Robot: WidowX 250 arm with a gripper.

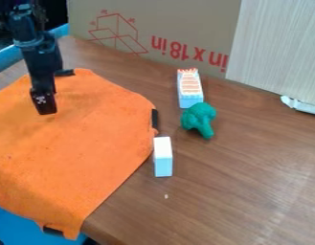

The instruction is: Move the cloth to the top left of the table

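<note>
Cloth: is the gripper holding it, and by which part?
Can't tell; the gripper is at the upper part of the orange cloth, grip unclear.

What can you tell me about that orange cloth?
The orange cloth looks like soft fabric with dark tabs at its edges. It lies spread over the left of the brown table, its near end reaching past the table's edge. The gripper is at its upper part; whether they touch is unclear. A white-topped block stands by its right edge.

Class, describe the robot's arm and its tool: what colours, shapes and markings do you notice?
The arm is black, built of blocky joints and a long, straight-sided section. The tool is black too, narrow, with small white marks near its lower end.
</note>
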